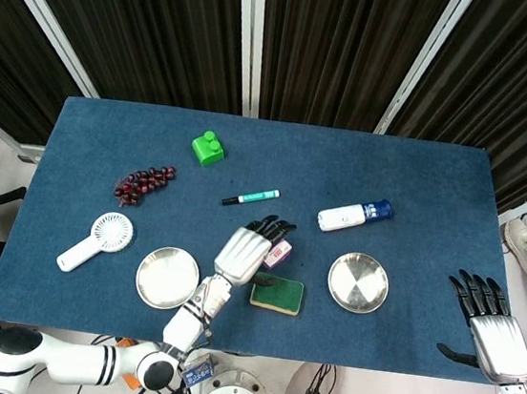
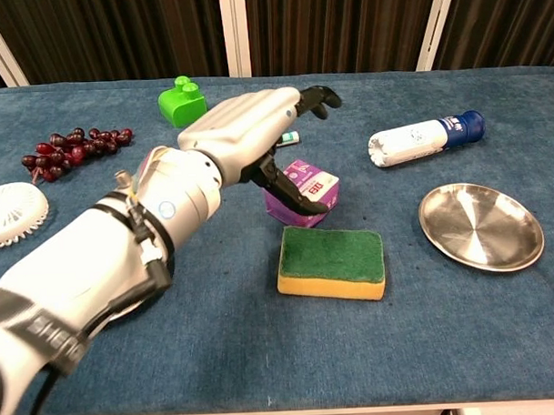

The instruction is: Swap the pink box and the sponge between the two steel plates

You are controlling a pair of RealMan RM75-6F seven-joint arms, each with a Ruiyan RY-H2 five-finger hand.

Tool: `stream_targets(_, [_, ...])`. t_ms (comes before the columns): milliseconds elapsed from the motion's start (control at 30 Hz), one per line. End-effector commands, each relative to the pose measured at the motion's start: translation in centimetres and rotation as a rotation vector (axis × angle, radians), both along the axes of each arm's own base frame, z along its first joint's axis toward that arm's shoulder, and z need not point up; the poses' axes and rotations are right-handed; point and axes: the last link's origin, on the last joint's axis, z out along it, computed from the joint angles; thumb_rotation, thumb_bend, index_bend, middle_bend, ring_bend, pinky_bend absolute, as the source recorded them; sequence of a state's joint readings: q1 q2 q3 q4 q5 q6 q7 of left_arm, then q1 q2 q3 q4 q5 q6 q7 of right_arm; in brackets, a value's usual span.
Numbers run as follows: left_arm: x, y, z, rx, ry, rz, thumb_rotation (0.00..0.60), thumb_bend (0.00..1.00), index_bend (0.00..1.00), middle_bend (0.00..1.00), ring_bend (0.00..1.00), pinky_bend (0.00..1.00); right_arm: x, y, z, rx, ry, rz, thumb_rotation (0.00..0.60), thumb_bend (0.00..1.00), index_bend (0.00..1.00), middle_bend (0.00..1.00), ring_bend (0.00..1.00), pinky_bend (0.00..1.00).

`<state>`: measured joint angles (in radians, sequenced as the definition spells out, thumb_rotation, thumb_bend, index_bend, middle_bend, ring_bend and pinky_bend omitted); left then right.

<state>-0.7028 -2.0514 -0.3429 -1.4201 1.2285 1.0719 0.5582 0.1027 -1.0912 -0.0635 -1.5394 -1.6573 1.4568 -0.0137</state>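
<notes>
Head view: L hand [image 1: 242, 253] over table centre, fingers spread, holding nothing, partly covering the pink box [image 1: 279, 253]. Sponge [image 1: 277, 294] flat on the blue cloth just below the box, green side up, between the two steel plates, on neither. Left plate [image 1: 167, 277] and right plate [image 1: 358, 282] both bare. R hand [image 1: 486, 325] over the table's right edge, fingers apart, nothing in it. Also on table: fan [image 1: 97, 240], grapes [image 1: 143, 183], green block [image 1: 208, 147], marker [image 1: 251, 196], white bottle [image 1: 354, 215].

Chest view: L hand [image 2: 247, 127] above the pink box [image 2: 302, 194], fingers open; thumb close to box front, contact unclear. Sponge [image 2: 332, 262] just in front of box. Right plate [image 2: 481, 226] apart to the right. R hand not seen here.
</notes>
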Motion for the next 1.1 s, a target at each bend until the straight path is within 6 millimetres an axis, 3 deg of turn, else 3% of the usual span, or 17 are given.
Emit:
stream_targets(33, [0.2,1.3,-0.7,0.003,-0.005,0.045,0.593,0.03,0.13,0.15,0.13,0.29,0.0,0.0,0.0,0.001,-0.001,-0.001,0.522,0.12,0.00,0.00,0.00,0.00])
stream_targets(300, [-0.1,1.9,-2.3,-0.036,0.034,0.094,0.555,0.00,0.13,0.16,0.14,0.26,-0.1,0.0,0.5,-0.005,-0.016,0.000,0.521,0.12,0.00,0.00,0.00,0.00])
stream_targets(600, [-1.0,2.8,-3.4,-0.016,0.118,0.153,0.580,0.01,0.13,0.16,0.16,0.27,0.0,0.3,0.8,-0.003,-0.027,0.010,0.521,0.12,0.00,0.00,0.00,0.00])
stream_targets(800, [-1.0,3.0,-3.4,-0.020,0.090,0.188,0.600,0.03,0.22,0.30,0.36,0.42,-0.1,0.2,1.0,-0.013,-0.030,0.011,0.523,0.12,0.00,0.00,0.00,0.00])
stream_targets(967, [-0.7,2.8,-2.9,0.004,0.058,0.174,0.600,0.30,0.49,0.56,0.63,0.66,-0.1,0.2,1.1,-0.016,-0.030,0.008,0.522,0.12,0.00,0.00,0.00,0.00])
stream_targets(1100, [-0.7,2.7,-1.5,0.041,0.011,0.148,0.600,0.44,0.57,0.63,0.70,0.71,-0.2,0.1,0.9,-0.014,-0.025,0.006,0.522,0.12,0.00,0.00,0.00,0.00])
